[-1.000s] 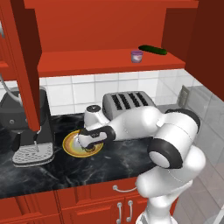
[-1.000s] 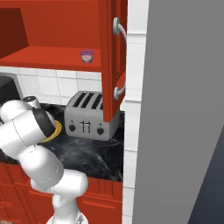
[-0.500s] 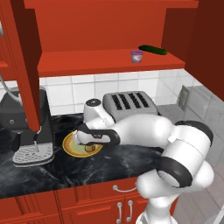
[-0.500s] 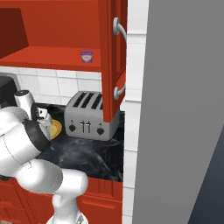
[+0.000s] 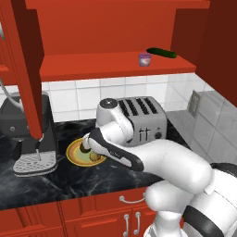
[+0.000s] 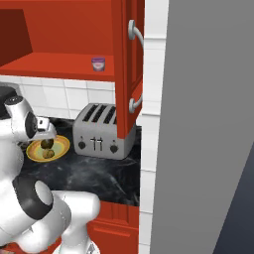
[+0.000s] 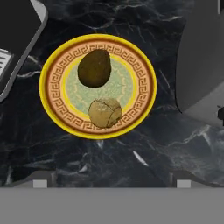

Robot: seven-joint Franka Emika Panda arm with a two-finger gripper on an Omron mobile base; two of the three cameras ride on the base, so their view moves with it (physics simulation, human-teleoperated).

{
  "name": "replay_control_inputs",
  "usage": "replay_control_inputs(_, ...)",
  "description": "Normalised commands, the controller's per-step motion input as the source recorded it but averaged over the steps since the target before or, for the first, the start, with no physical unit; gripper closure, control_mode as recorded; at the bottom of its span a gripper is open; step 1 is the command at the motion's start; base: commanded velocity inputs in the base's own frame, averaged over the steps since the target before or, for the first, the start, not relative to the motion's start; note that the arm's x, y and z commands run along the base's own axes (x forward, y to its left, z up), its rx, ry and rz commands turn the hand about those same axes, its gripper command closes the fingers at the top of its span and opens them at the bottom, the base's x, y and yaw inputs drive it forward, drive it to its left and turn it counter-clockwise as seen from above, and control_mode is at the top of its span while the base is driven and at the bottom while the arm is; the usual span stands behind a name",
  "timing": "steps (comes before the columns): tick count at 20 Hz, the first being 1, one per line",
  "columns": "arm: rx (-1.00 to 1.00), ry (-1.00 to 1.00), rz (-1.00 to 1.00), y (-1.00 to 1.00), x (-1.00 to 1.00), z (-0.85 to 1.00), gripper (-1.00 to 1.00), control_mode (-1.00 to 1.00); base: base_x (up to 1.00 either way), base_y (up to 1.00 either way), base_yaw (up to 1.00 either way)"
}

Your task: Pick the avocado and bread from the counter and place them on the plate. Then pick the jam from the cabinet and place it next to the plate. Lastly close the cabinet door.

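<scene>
Where arm (image 5: 139,159) crosses, plate (image 5: 74,155) rim and avocado (image 5: 86,147) part-hidden.

plate (image 5: 73,153) half behind the arm

My arm: glossy white shells, dark joints.

From my seat I see the arm (image 5: 171,166) built of rounded white segments, smooth and shiny, split by black bands at the joints. A round grey cap sits on one white joint housing, and a black strip runs along the forearm toward the hand.
</scene>
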Motion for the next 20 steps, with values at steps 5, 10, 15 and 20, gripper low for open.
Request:
replay_control_inputs(5,0.00,-0.04,-0.01,-0.28,-0.63,0.33,-1.00,-1.00,0.00,0.00,0.00)
replay_control_inputs(10,0.03,-0.10,0.00,-0.39,-0.69,0.31,-1.00,-1.00,0.00,0.00,0.00)
replay_control_inputs(15,0.06,-0.10,0.00,-0.38,-0.36,0.54,-1.00,-1.00,0.00,0.00,0.00)
replay_control_inputs(20,0.08,-0.09,-0.01,-0.35,-0.13,0.67,-1.00,-1.00,0.00,0.00,0.00)
